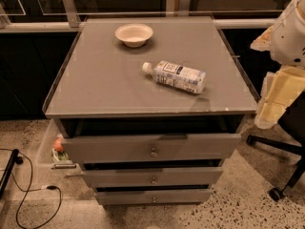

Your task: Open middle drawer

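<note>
A grey cabinet [95,89] stands in the middle with three grey drawers stacked in its front. The middle drawer [119,177] has a low flat front and a small round metal knob [154,179] at its centre. Its front sits between the taller top drawer [105,149] and the bottom drawer [124,196], with a dark gap above it. Its tray is hidden. My gripper [275,101], cream and yellow, hangs at the far right edge beside the cabinet's right corner, above and to the right of the drawers, touching none of them.
A white bowl [134,34] and a plastic bottle [175,76] lying on its side rest on the cabinet top. A black chair base with wheels [279,149] stands at the right. A clear bin [50,149] and black cables [28,194] lie on the floor at the left.
</note>
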You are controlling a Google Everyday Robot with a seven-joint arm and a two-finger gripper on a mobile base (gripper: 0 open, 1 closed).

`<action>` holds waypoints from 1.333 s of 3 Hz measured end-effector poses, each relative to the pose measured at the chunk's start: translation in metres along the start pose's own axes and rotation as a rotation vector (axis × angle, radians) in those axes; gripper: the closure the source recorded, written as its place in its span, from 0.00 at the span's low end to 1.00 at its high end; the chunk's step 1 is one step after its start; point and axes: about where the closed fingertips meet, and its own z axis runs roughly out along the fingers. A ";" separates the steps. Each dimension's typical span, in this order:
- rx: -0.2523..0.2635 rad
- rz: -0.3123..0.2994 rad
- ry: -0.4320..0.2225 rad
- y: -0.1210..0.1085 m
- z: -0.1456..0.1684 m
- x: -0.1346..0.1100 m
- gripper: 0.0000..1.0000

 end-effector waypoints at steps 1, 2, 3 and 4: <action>0.000 0.000 0.000 0.000 0.000 0.000 0.00; -0.020 -0.003 0.011 0.010 0.020 0.010 0.00; -0.046 -0.025 -0.013 0.035 0.055 0.023 0.00; -0.064 -0.083 -0.061 0.065 0.105 0.040 0.00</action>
